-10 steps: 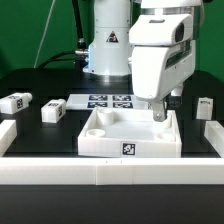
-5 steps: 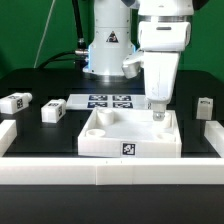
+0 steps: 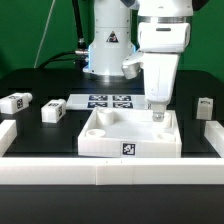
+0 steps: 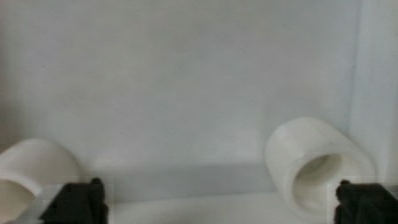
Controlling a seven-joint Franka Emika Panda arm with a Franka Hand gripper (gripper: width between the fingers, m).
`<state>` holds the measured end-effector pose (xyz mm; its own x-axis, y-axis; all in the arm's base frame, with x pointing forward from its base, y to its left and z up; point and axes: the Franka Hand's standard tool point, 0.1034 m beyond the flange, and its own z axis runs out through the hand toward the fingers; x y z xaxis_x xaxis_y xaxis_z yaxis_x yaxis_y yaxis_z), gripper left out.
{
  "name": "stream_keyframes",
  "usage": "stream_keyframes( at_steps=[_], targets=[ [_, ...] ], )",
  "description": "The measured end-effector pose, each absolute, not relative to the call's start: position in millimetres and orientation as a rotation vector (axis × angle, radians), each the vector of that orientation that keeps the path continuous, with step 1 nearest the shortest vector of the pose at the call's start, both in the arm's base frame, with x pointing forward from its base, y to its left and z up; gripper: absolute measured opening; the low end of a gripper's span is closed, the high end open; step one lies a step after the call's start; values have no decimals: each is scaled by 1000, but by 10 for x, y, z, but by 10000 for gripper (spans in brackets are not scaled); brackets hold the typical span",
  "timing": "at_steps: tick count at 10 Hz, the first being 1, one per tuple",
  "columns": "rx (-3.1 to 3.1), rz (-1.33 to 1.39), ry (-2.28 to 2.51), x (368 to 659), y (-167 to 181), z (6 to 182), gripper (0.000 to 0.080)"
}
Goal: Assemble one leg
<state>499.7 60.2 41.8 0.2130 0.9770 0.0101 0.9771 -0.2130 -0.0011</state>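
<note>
On a black table walled in white, the gripper (image 3: 157,108) hangs with jaws spread wide and empty over the square tray-like piece (image 3: 128,136). To seat a leg (image 3: 15,102) well, it should probably rise clear first, then straddle the block squarely

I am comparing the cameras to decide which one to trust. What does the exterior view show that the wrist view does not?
Only the exterior view shows the whole scene: the marker board, loose legs on the black table, and the arm over the white tray-like piece. Only the wrist view shows the dark fingertips standing wide apart. Both share the open gripper and the piece's white surface with round holes.
</note>
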Motion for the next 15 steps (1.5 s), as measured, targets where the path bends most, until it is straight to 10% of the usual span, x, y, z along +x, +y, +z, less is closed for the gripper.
stream_keyframes(
  at_steps=[5,13,15],
  targets=[
    [-2413,34,-1964,4484,529,238,650],
    [-2449,51,-1894,4447,309,64,650],
    [-2449,52,-1893,4444,309,61,394]
  ],
)
